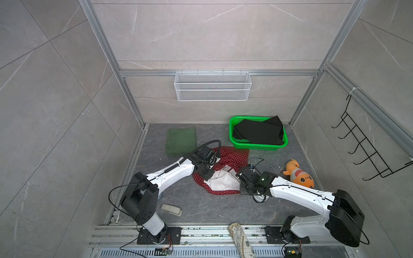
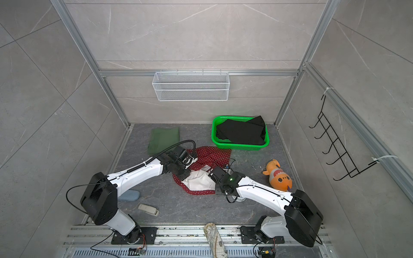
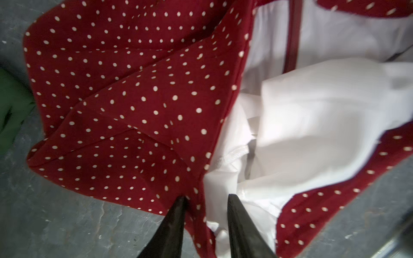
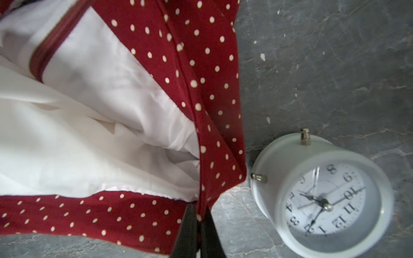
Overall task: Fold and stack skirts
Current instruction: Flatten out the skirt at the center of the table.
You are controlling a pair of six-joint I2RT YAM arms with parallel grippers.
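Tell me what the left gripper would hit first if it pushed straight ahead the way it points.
The red polka-dot skirt: the left gripper stands astride its hem, by the white lining, so cloth comes first, though depth is unclear.

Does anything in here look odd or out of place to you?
Yes. A white alarm clock sits right beside the red dotted skirt, and an orange plush fish lies nearby: neither belongs with laundry. The skirt's white lining is also turned out.
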